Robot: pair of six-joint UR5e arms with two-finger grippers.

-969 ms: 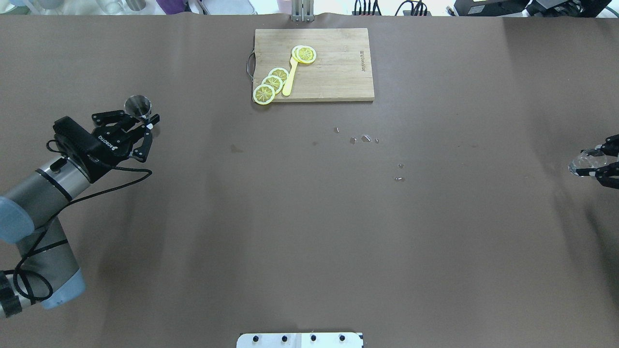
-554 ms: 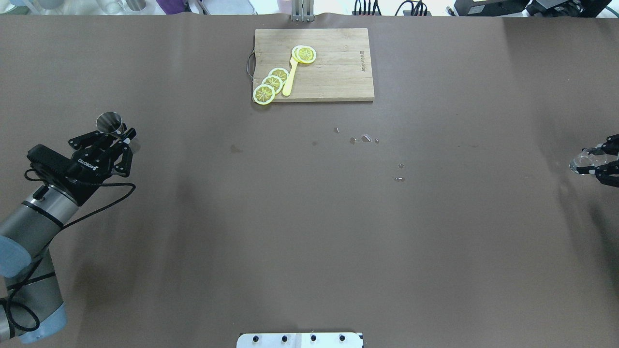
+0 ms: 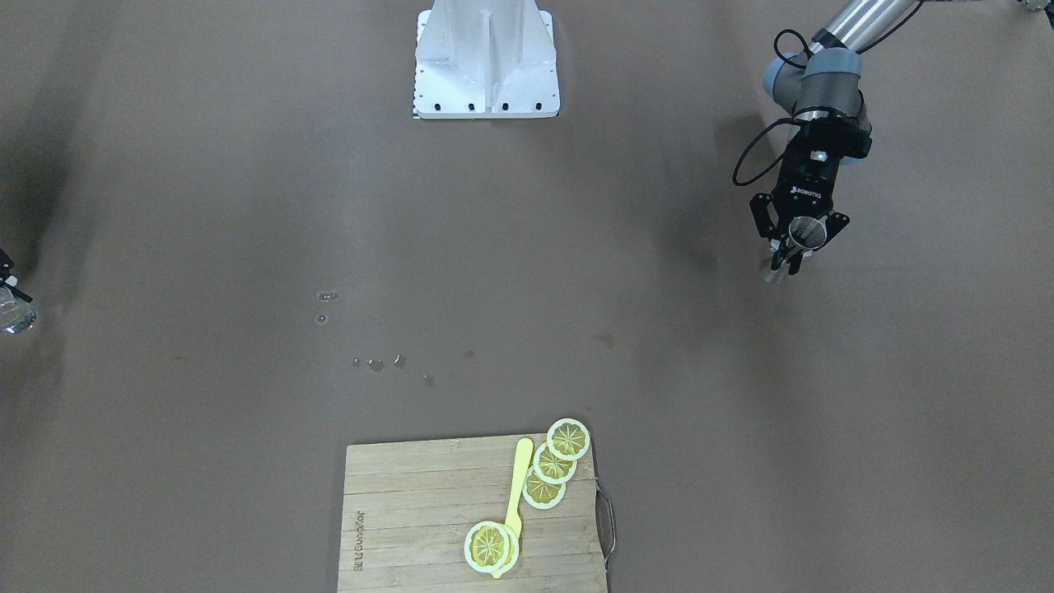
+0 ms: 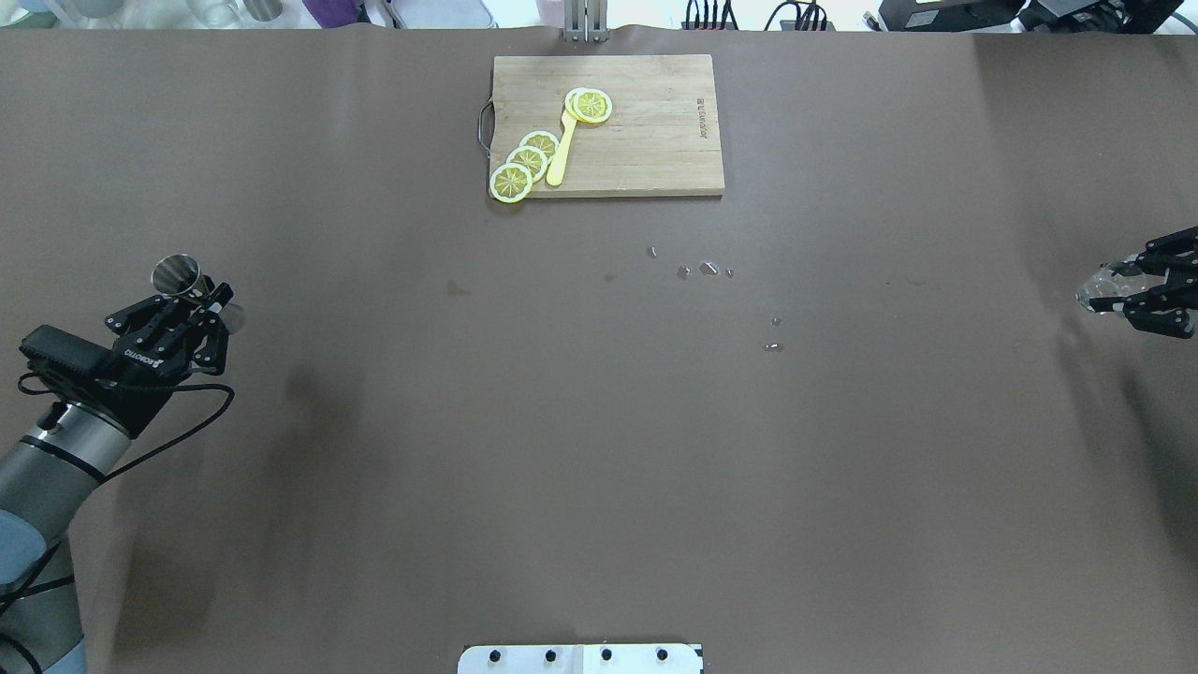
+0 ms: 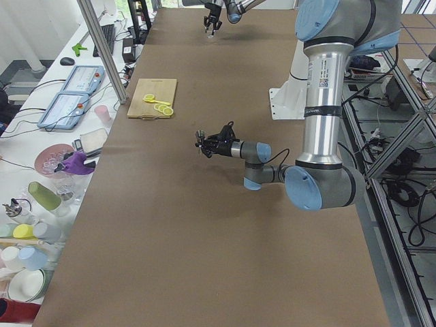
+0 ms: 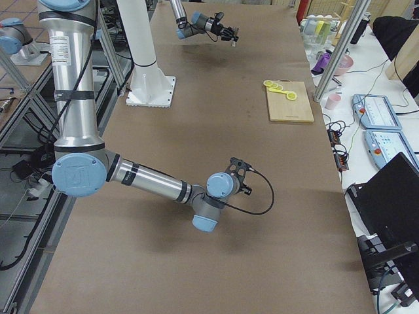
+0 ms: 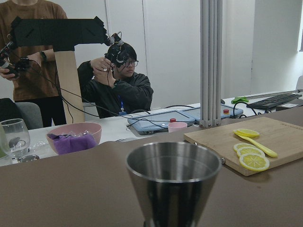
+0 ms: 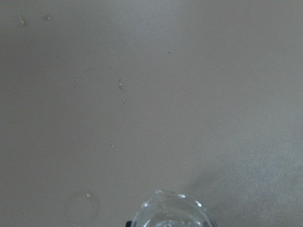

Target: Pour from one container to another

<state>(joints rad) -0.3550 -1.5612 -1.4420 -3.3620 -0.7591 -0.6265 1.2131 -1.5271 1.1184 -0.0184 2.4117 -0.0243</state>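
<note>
Front-facing camera first: the left gripper (image 3: 789,257) is on this view's right, fingers closed narrow around the steel jigger (image 3: 805,233). At the far left edge the right gripper (image 3: 10,284) barely pokes in, with the clear glass (image 3: 16,317) at its tip. Up to the overhead: the jigger is at the left side of the table (image 4: 599,449), mouth showing, clamped about its middle. The glass is pinched between the right gripper's fingers at the right edge, so the two containers are well apart. Droplets (image 4: 708,270) lie scattered between them, nearer the wooden cutting board (image 4: 646,140) at the far side, which carries lemon slices (image 4: 524,161) and a yellow spoon (image 4: 560,159). Left-side camera: the near arm reaches low along the table, jigger upright at its tip. Right-side camera: the near arm is low too, its glass too small to make out. Left wrist: the jigger's round rim fills the bottom centre, with the board off to the right, a pink bowl (image 7: 73,137) to the left and two people beyond the table. Right wrist: the glass's rim is at the bottom edge, brown table and droplets beyond it.
</note>
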